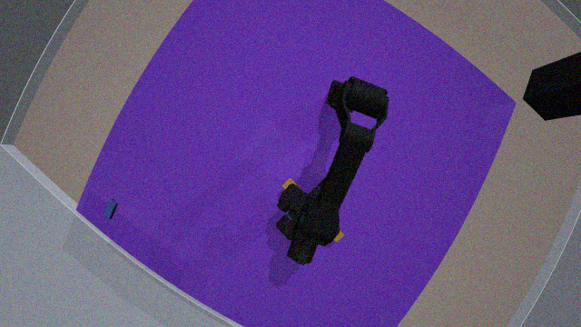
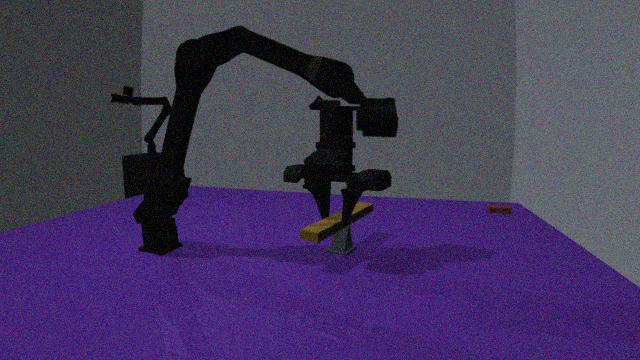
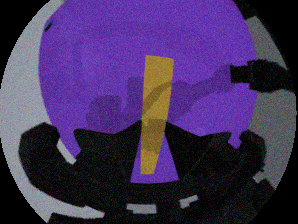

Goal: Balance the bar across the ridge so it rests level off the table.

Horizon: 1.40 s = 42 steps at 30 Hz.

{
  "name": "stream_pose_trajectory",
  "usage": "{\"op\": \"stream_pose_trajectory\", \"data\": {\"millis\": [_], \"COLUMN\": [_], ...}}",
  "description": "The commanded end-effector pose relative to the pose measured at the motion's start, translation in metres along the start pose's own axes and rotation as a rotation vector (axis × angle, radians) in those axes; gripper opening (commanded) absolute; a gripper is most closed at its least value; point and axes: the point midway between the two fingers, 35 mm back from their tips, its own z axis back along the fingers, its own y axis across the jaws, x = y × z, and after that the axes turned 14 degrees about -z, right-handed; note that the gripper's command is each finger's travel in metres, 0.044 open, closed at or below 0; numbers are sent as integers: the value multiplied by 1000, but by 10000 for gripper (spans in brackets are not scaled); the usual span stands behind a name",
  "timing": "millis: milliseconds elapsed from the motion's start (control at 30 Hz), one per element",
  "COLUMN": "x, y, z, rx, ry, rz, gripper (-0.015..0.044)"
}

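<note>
The yellow bar (image 1: 289,183) (image 2: 311,234) (image 3: 160,72) lies level across the top of the grey ridge (image 2: 341,244), both ends clear of the table. The ridge stands upright under its middle; in the wrist view the bar hides it. My gripper (image 2: 336,219) (image 3: 152,123) points straight down, one finger close beside each long side of the bar near its middle. The fingers are slightly open around the bar, with no gap large enough to see clearly. In the top view the arm covers the bar's middle and only its two ends show.
A small block, blue in the top view (image 1: 110,209) and red-orange in the exterior view (image 2: 499,209), lies far off near the edge of the purple table (image 1: 218,113) (image 2: 210,310). Pale walls stand beyond the table. The arm's black base shows at the right of the wrist view.
</note>
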Motion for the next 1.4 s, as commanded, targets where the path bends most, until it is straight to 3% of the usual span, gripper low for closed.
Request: {"op": "stream_pose_trajectory", "data": {"millis": [0, 867, 1200, 1367], "x": [0, 0, 0, -2], "y": [0, 0, 0, 2], "z": [0, 0, 0, 16], "rx": [0, 0, 0, 0], "ry": [0, 0, 0, 0], "rz": [0, 0, 0, 0], "gripper": [171, 185, 440, 440]}}
